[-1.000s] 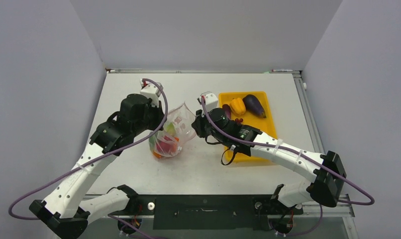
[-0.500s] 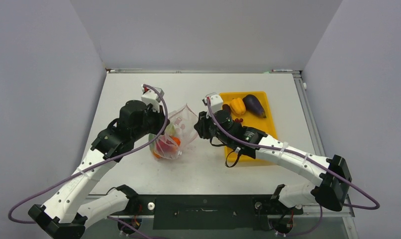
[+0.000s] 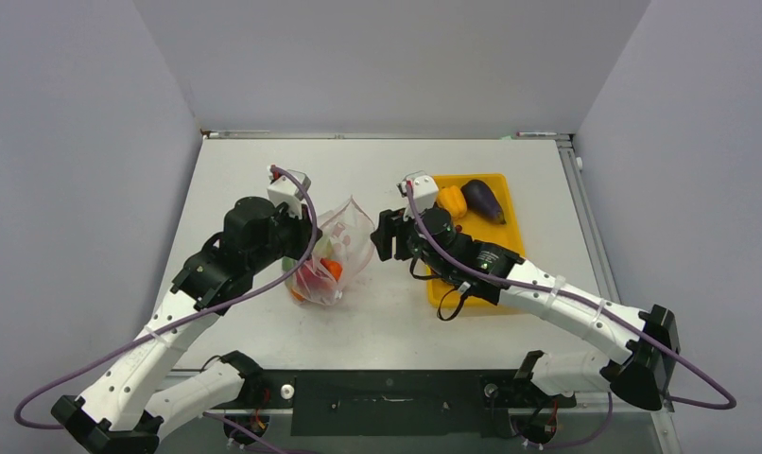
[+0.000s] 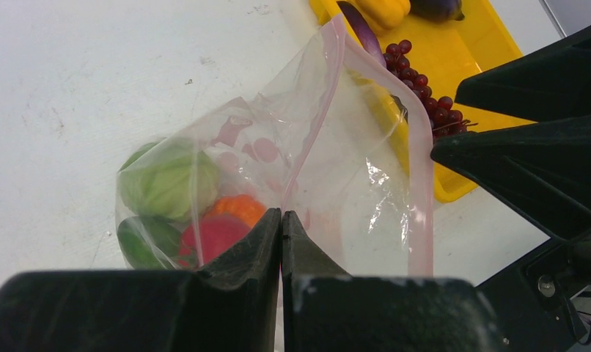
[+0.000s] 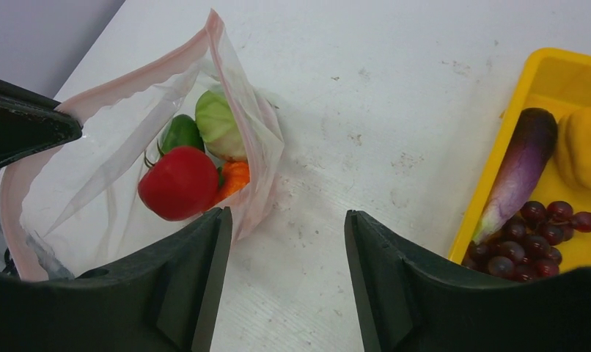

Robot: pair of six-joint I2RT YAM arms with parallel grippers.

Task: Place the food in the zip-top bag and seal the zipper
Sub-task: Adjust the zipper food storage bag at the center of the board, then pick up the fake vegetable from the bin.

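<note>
Left arm reaches forward, elbow bent; the left gripper [image 4: 280, 227] is pinched closed, seemingly on the zip-top bag [image 4: 336, 183] at its zipper [image 4: 423, 191] edge. The right gripper [image 5: 285, 242] hovers with jaws spread between bag and yellow tray [image 5: 527, 95]. Some food [image 5: 179, 182] lies inside the bag.

Left arm [image 3: 141, 350] and right arm [image 3: 559, 305]: white tubular links, black joint housings. Purple cable [image 3: 94, 362] runs back from each pincer along the links. Left pincer [image 4: 281, 220] and right pincer [image 5: 285, 220]: matt black, wedge-shaped fingers [image 5: 182, 293]. White block [image 3: 288, 185] directly behind each.
</note>
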